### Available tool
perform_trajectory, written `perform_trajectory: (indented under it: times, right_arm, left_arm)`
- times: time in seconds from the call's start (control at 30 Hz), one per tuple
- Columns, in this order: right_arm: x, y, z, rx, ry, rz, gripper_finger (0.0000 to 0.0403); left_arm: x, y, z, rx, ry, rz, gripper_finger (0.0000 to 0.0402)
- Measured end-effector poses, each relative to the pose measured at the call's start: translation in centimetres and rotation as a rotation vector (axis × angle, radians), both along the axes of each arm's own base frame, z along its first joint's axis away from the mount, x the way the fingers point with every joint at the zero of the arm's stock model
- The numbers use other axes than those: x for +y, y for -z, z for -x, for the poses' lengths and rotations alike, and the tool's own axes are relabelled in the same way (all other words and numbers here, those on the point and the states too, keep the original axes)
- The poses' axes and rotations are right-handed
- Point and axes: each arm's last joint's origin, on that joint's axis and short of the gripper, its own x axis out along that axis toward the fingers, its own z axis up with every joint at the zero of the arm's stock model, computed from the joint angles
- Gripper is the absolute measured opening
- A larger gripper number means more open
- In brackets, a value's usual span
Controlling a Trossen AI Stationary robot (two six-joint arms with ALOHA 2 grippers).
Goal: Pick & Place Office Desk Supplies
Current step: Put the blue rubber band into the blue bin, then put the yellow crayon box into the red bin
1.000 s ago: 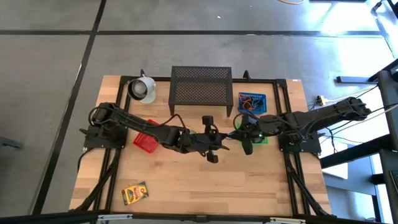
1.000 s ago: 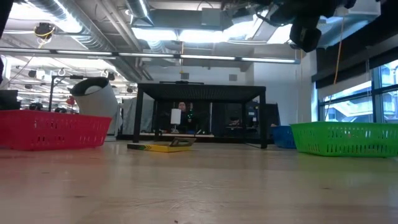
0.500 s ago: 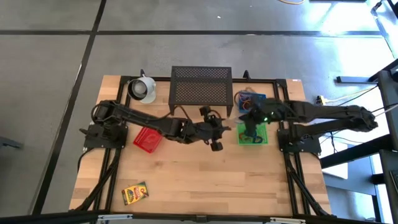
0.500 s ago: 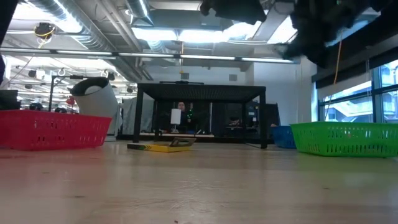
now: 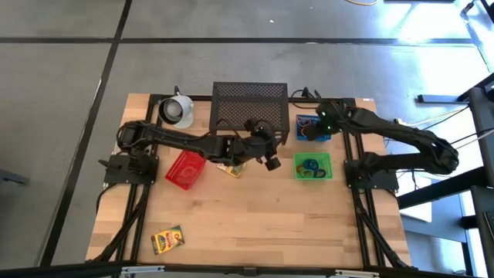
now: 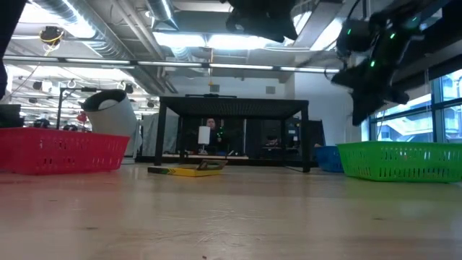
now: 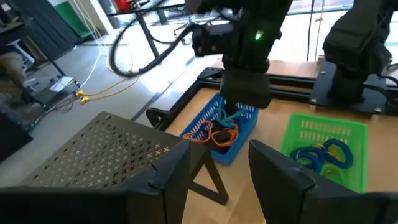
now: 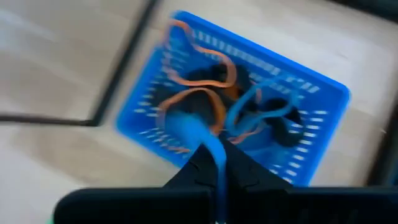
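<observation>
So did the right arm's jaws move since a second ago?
Yes. The right gripper went from beside the green basket to over the blue basket.

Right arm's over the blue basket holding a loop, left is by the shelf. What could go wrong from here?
1. The right pincer is shut on a thin blue loop that trails into the tangle of orange and blue loops in the blue mesh basket; lifting may drag neighbours out.
2. The right arm hangs low over that basket, so a descent could knock its rim.
3. The open left pincer sits close to the black mesh shelf; a swing might clip it.
</observation>
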Motion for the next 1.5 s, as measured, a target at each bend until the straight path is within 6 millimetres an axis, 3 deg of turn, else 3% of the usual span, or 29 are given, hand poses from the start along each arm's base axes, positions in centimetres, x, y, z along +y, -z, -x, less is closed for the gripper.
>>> perform_trajectory:
  times: [0.17,0.3,0.5,0.67,0.9,1.23,1.37,1.5]
  right_arm:
    - [-2.0,2.0,-0.2,0.089,0.06,-0.052,0.0006]
    - [-2.8,2.6,-0.5,0.102,0.08,-0.043,0.0036]
    - [-3.2,2.6,-0.4,0.094,0.073,-0.036,0.0117]
    - [-3.1,2.1,-0.3,0.064,0.07,-0.024,0.0203]
    - [-2.5,0.7,0.3,0.005,0.067,0.022,0.0289]
    - [0.3,-1.2,-0.2,-0.096,-0.031,0.068,0.0299]
    - [1.8,-1.4,-0.8,-0.11,-0.084,0.082,0.0294]
    - [3.3,-1.5,-1.4,-0.097,-0.139,0.115,0.0282]
  left_arm:
    - [0.6,-0.5,0.4,0.006,-0.011,0.002,0.0157]
    - [1.1,-1.2,1.3,0.019,-0.032,0.023,0.0157]
    - [1.9,-2.2,3.1,0.037,-0.076,0.114,0.0157]
    - [1.9,-2.3,3.9,0.072,-0.013,0.219,0.0157]
    - [-0.1,-0.3,6.2,0.343,0.002,0.374,0.0172]
    - [-5.5,2.5,8.3,0.685,0.13,0.586,0.022]
    - [-7.4,4.0,7.5,0.661,0.079,0.53,0.0221]
    - [-7.8,6.8,6.0,0.663,0.005,0.418,0.0221]
